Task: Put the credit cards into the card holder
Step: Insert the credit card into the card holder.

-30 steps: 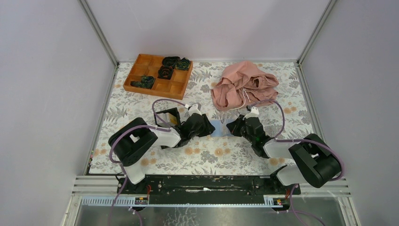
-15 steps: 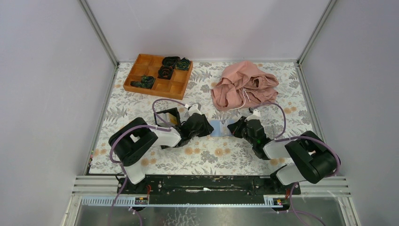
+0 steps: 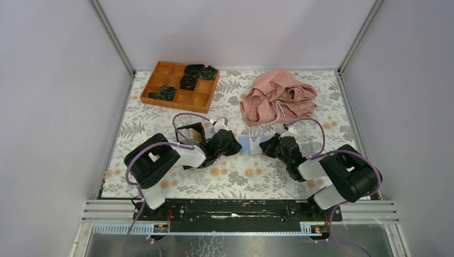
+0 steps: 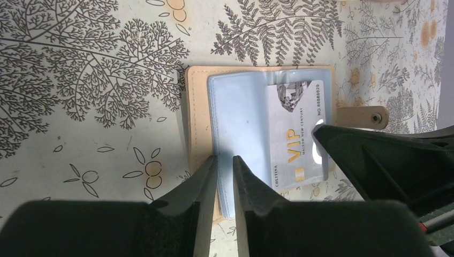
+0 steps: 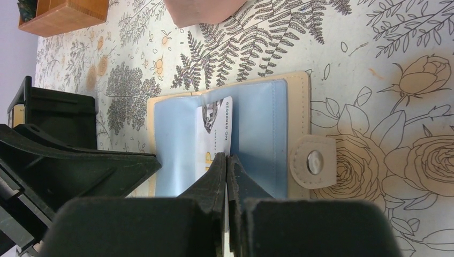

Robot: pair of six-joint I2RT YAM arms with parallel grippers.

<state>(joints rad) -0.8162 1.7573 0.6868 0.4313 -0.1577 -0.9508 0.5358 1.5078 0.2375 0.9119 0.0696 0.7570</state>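
The tan card holder (image 3: 250, 145) lies open on the floral cloth between my two grippers, blue sleeves up. It also shows in the left wrist view (image 4: 199, 107) and the right wrist view (image 5: 297, 101). A grey "VIP" credit card (image 4: 300, 134) sits partly inside a blue sleeve, its near end sticking out. My right gripper (image 5: 227, 156) is shut on that card's (image 5: 217, 128) edge. My left gripper (image 4: 225, 158) is nearly shut on the blue leaf at the holder's left edge. In the top view the left gripper (image 3: 236, 145) and right gripper (image 3: 265, 145) flank the holder.
An orange-brown compartment tray (image 3: 180, 83) with dark items stands at the back left. A crumpled pink cloth (image 3: 277, 96) lies at the back right. A black open box (image 3: 191, 132) sits just behind my left arm. The holder's snap tab (image 5: 313, 160) sticks out sideways.
My right gripper has stayed at the card holder with the card. My left gripper has stayed at the holder's left edge.
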